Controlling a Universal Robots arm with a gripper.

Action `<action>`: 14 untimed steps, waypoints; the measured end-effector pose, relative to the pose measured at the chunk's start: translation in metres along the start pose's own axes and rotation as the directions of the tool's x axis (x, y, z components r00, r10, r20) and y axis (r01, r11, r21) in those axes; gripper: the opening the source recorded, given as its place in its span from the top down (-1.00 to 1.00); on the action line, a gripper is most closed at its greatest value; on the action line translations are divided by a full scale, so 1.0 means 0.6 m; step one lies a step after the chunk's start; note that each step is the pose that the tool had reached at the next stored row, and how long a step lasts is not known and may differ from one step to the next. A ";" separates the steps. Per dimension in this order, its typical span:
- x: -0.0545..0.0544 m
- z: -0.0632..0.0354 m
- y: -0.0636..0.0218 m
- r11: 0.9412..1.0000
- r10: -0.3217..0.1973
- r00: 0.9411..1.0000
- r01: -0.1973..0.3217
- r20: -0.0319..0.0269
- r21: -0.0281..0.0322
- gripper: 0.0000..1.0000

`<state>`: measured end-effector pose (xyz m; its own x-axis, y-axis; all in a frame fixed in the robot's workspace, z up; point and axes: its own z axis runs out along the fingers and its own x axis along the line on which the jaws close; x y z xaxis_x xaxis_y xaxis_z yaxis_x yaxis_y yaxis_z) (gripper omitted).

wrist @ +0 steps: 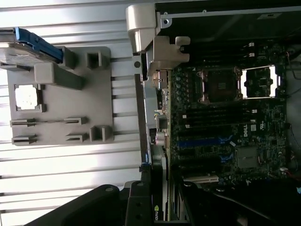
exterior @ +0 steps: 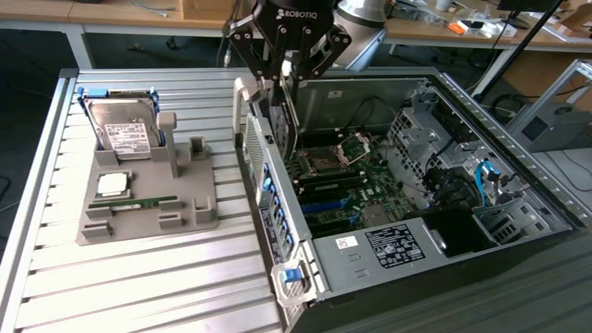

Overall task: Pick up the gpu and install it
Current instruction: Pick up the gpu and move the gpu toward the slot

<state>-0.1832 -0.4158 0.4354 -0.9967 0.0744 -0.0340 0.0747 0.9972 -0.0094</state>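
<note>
Claw clamped on gpu, jaws partway in, pinching the card's top edge. Gpu hangs straight below claw, edge-on, just above the case rear wall, board lower down beside it.

Risks, as judged:
- Card close to rear wall; a slight offset and it snags there.
- Narrow edge grip; card could pivot and miss the slot.

Looks: thin, flat, dark, small green logo near claw.

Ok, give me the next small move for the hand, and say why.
Probably ease the gpu away from the rear wall, further in over the motherboard. The hand holds it upright above the open case by its rear wall, not yet seated.
</note>
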 end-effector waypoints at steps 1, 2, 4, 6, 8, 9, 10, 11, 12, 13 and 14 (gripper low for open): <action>-0.006 0.000 -0.001 1.000 0.000 1.000 0.000 0.000 0.000 0.46; -0.016 0.001 -0.003 1.000 0.000 1.000 0.000 0.000 0.000 0.46; -0.027 0.001 -0.005 1.000 0.000 1.000 0.000 0.000 0.000 0.46; -0.034 0.001 -0.006 1.000 0.000 1.000 0.000 0.000 0.000 0.46; -0.042 0.002 -0.008 1.000 0.000 1.000 0.000 -0.001 0.000 0.46; -0.046 0.002 -0.008 1.000 0.000 1.000 0.000 -0.001 0.000 0.46; -0.058 0.002 -0.011 1.000 0.000 1.000 0.000 -0.001 0.000 0.46; -0.066 0.003 -0.012 1.000 0.000 1.000 0.000 -0.001 0.001 0.46; -0.068 0.003 -0.012 1.000 0.000 1.000 0.000 -0.001 0.001 0.46; -0.069 0.003 -0.012 1.000 0.000 1.000 0.000 -0.001 0.001 0.46; -0.070 0.003 -0.012 1.000 0.000 1.000 0.000 -0.001 0.001 0.46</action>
<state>-0.1420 -0.4260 0.4350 -0.9967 0.0743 -0.0328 0.0747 0.9971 -0.0108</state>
